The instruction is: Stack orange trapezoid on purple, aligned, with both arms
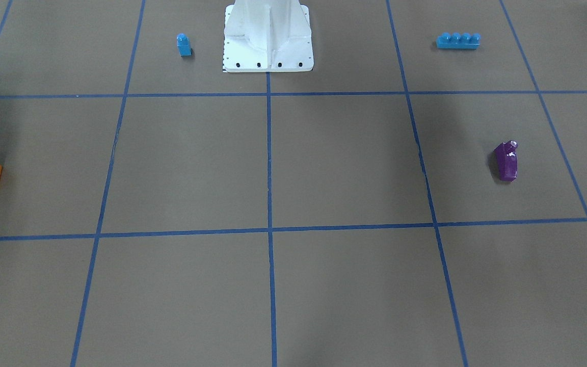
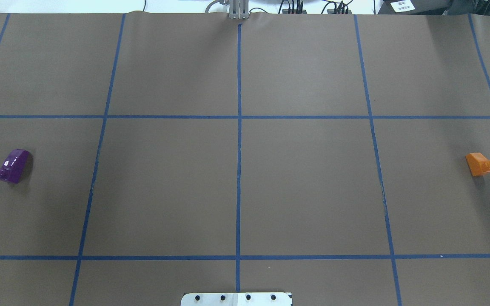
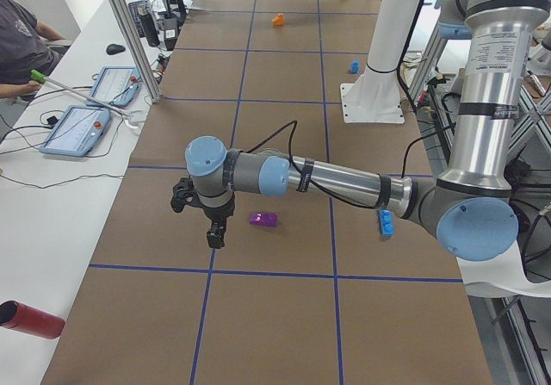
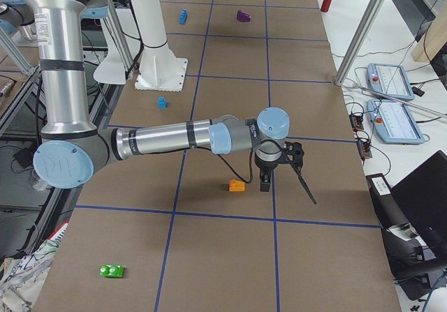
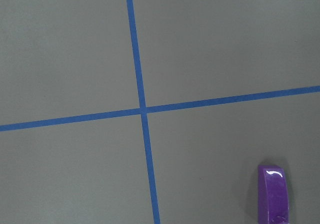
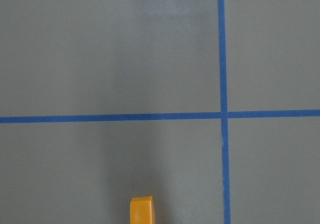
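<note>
orange trapezoid [image 2: 479,164]: on the tabletop [image 2: 304,187], far right in the overhead view.
purple [image 2: 13,165]: far left, well apart from the orange trapezoid.
left hand [image 3: 205,214]: above the tabletop near purple; open or closed, cannot tell.
right hand [image 4: 278,169]: just beside the orange trapezoid; open or closed cannot be told.

Brown table cover [image 2: 313,191], blue tape grid [image 2: 239,170]; white bench [image 3: 34,230] alongside.

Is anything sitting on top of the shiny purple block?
No, nothing. The small glossy purple plastic block lies bare on the brown paper table cover. The small glossy orange plastic block is far off on the other side. The face the purple one rests on is hidden.
</note>
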